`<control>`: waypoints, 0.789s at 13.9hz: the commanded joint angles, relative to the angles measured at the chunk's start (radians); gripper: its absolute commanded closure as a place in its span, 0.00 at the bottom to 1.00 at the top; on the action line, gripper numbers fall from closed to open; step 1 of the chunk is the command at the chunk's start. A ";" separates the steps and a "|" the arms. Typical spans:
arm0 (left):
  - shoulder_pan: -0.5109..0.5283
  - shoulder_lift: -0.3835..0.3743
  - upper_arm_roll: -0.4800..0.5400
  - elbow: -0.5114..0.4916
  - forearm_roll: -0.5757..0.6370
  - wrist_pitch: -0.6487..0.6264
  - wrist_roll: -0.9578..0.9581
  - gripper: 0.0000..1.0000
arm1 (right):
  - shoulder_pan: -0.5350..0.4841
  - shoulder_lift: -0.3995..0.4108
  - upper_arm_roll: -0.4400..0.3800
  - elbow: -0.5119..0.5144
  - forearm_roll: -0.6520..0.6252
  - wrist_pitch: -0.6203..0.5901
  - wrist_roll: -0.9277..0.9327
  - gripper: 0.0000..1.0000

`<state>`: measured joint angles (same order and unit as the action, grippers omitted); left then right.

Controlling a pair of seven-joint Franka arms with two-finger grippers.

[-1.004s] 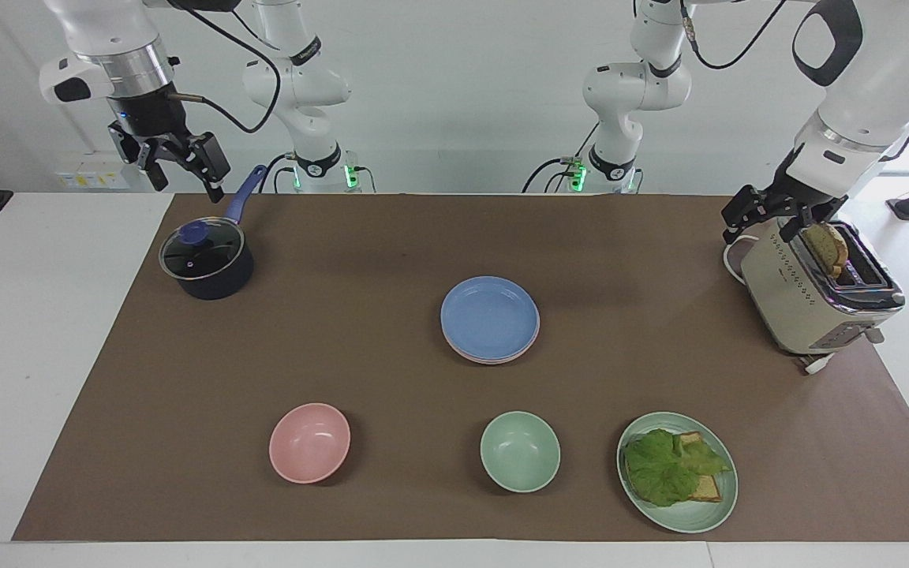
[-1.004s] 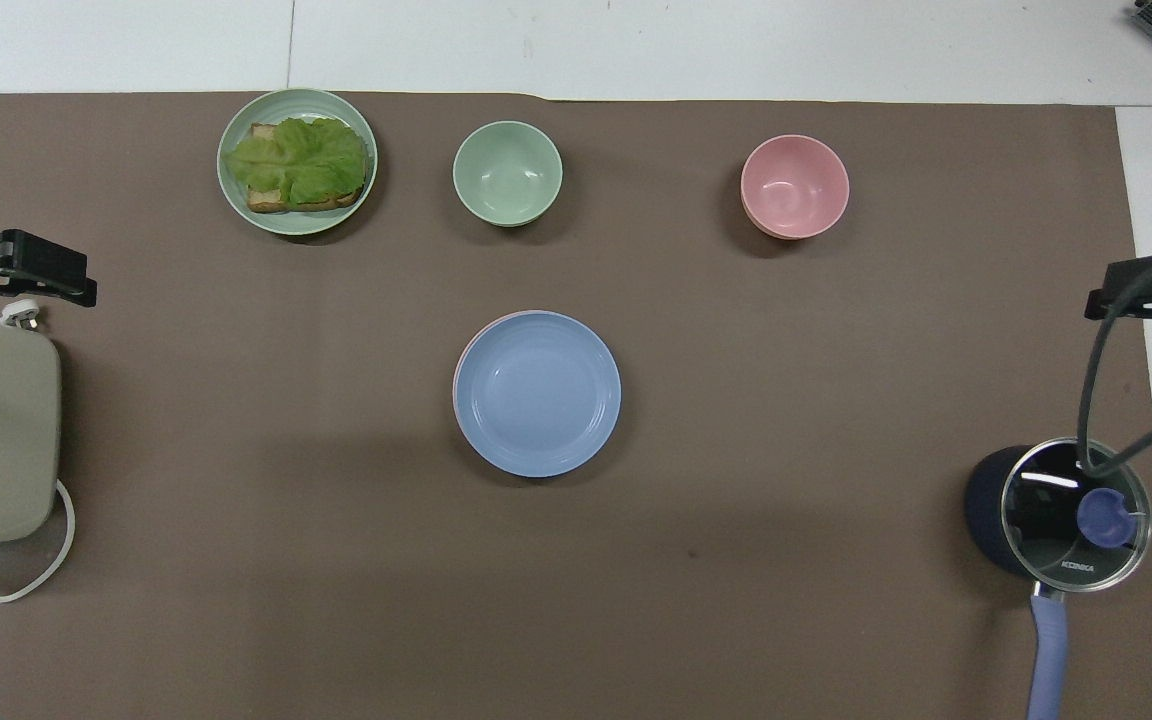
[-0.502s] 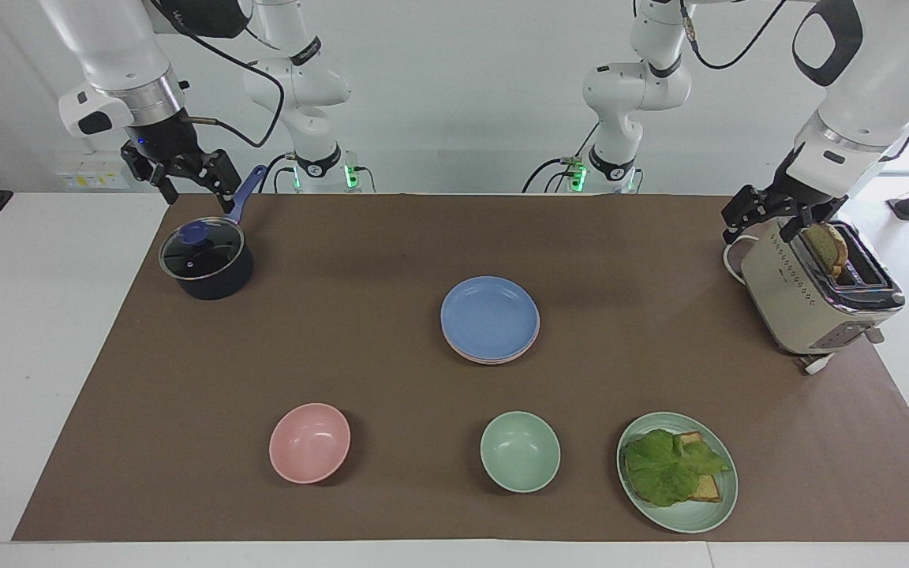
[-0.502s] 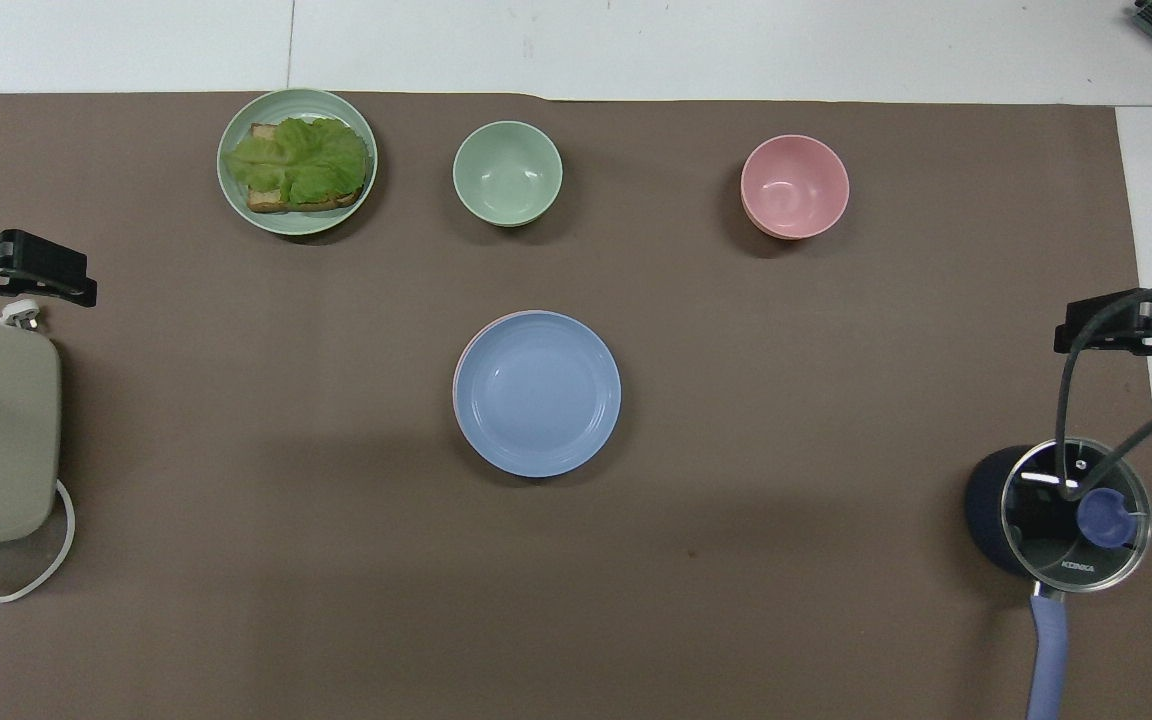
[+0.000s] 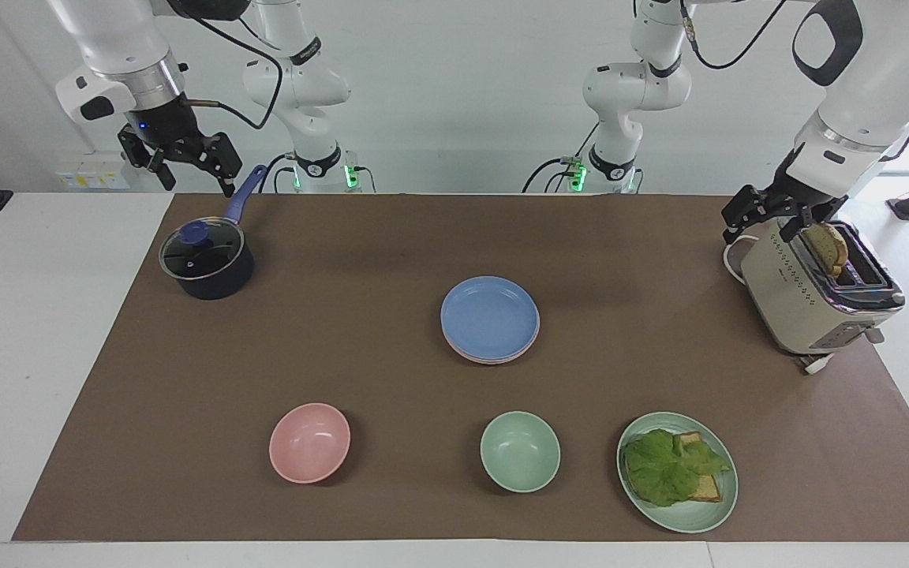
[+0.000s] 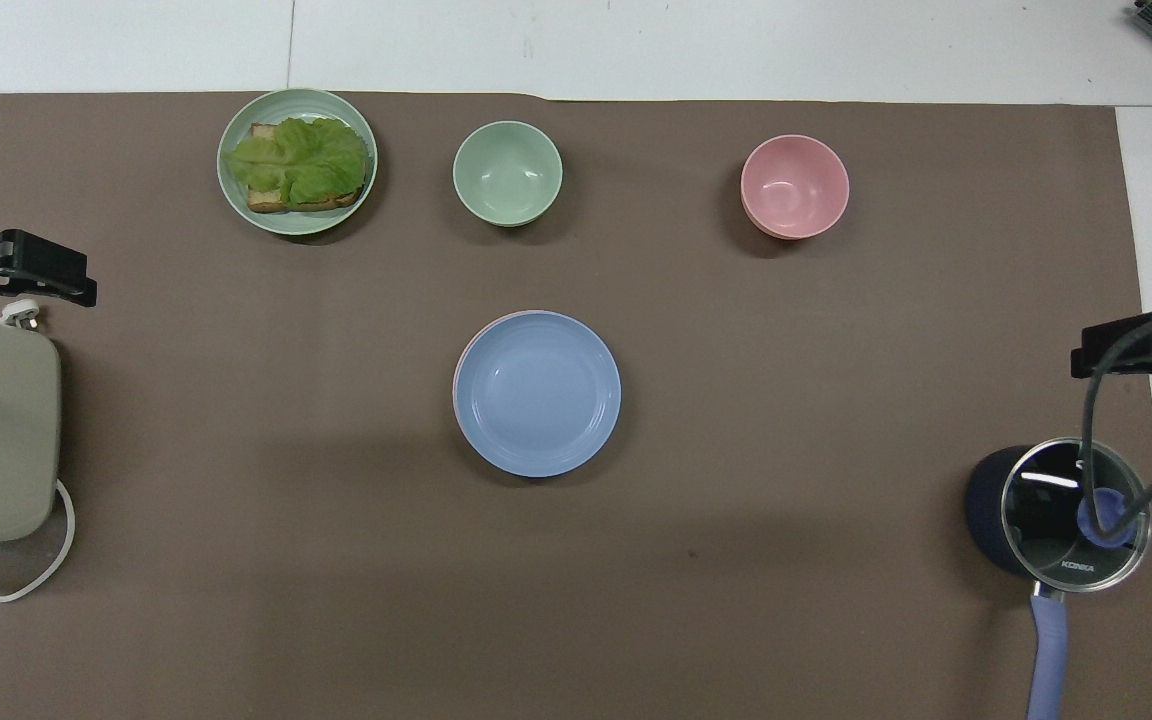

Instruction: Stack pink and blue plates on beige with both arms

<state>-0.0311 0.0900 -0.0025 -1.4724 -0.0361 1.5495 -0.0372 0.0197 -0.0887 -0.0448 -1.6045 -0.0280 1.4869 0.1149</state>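
Note:
The blue plate [image 5: 490,315] [image 6: 537,392] lies on top of a stack in the middle of the mat. A thin rim of the pink plate [image 5: 494,359] [image 6: 457,375] shows under it. The beige plate is hidden. My right gripper [image 5: 194,180] [image 6: 1151,355] hangs open and holds nothing, over the mat's edge by the pot, on the side away from its handle. At the toaster's top, beside the bread slice, my left gripper [image 5: 766,225] [image 6: 21,275] hangs open and holds nothing. Both grippers are well away from the stack.
A dark pot [image 5: 206,260] with a glass lid sits at the right arm's end. A beige toaster [image 5: 813,296] with bread in its slot stands at the left arm's end. Farther from the robots are a pink bowl [image 5: 309,442], a green bowl [image 5: 519,451] and a green plate [image 5: 677,471] with lettuce on toast.
My right gripper has drawn back slightly toward the robots' edge of the mat. The left arm and the plates have not moved.

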 commanded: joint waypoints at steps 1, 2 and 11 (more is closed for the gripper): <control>0.013 -0.009 -0.008 0.001 0.010 -0.019 0.008 0.00 | -0.007 -0.020 0.008 -0.002 0.005 -0.025 -0.020 0.00; 0.013 -0.009 -0.008 0.000 0.010 -0.019 0.008 0.00 | -0.009 -0.020 0.008 -0.003 0.008 -0.022 -0.020 0.00; 0.013 -0.009 -0.008 0.000 0.010 -0.019 0.008 0.00 | -0.007 -0.023 0.008 -0.009 0.008 -0.008 -0.026 0.00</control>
<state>-0.0311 0.0900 -0.0025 -1.4724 -0.0361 1.5495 -0.0372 0.0199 -0.0978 -0.0440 -1.6044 -0.0260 1.4756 0.1146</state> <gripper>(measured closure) 0.000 0.000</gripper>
